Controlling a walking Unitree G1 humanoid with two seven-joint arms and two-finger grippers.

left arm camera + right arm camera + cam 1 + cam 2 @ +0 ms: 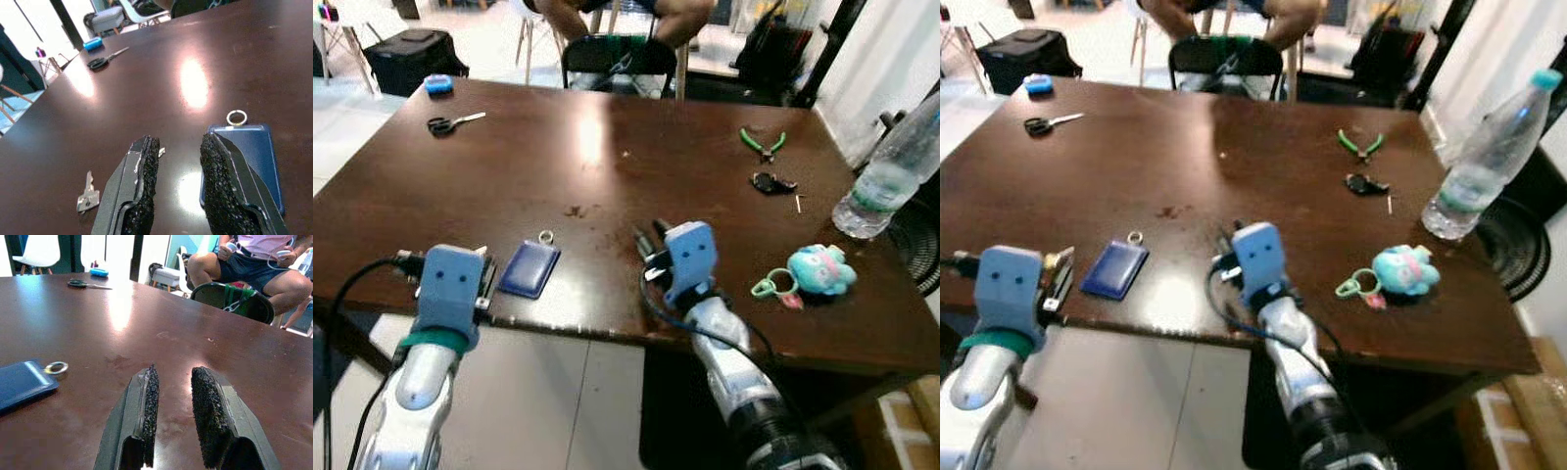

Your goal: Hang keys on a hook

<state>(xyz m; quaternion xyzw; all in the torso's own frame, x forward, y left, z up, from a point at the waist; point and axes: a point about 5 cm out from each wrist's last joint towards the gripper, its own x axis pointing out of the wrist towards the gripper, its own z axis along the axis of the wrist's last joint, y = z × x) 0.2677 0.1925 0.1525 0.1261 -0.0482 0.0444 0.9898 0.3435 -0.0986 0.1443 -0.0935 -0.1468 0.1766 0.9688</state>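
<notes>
Both grippers, left gripper [178, 166] and right gripper [173, 401], hover parted above the table [607, 147].

Both silver arms reach forward from the bottom of the head views. The left gripper [178, 183] is low on the robot's left side. Its two black fingers [142, 191] point ahead with a gap between them, holding nothing. The right gripper [173, 413] is further forward, toward the middle. Its fingers [208, 416] are also apart and hold nothing.
</notes>
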